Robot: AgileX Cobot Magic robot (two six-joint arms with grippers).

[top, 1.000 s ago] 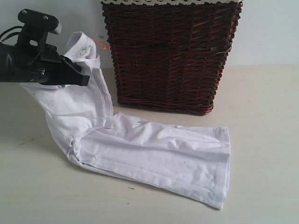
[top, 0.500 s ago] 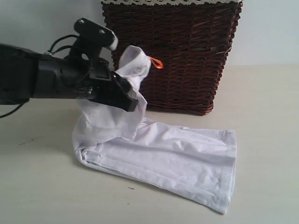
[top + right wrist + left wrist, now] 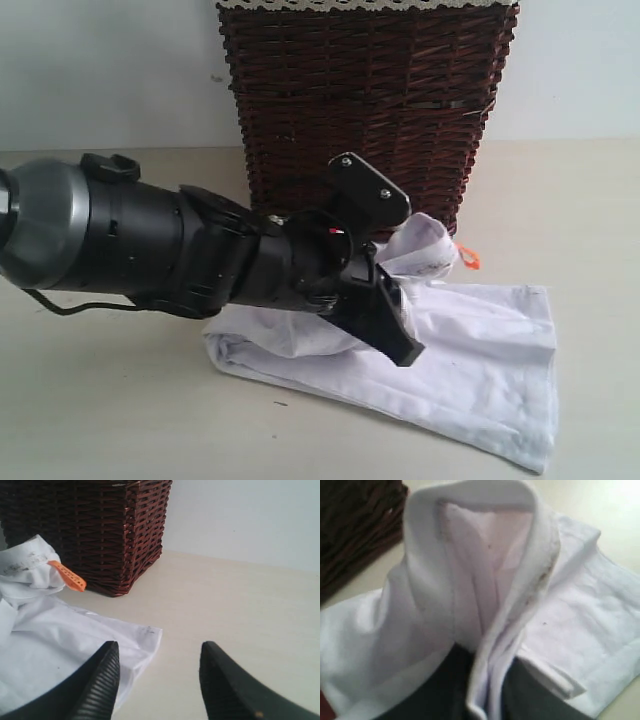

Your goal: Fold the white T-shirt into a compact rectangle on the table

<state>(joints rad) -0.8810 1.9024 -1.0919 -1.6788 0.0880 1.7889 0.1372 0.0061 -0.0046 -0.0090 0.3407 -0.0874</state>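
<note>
Pinching the collar end of the T-shirt (image 3: pixel 480 350), your left gripper (image 3: pixel 482 680) is holding it raised above the half lying on the table (image 3: pixel 120 400) by the basket (image 3: pixel 370 120). Your right gripper (image 3: pixel 160 650) is hovering, jaws apart, empty. By my judgement, you are mid-fold; flattening is remaining.

No lettering, brand name or number can be read in any view. The small orange tag (image 3: pixel 67 576) at the collar (image 3: pixel 27 555) of the white T-shirt (image 3: pixel 50 650) shows only a row of tiny pale dots, too small to make out as characters. Faint grey marks on the inside of the collar are too blurred to read. In the left wrist view, brownish specks along the collar's edge form no legible letters either.
</note>
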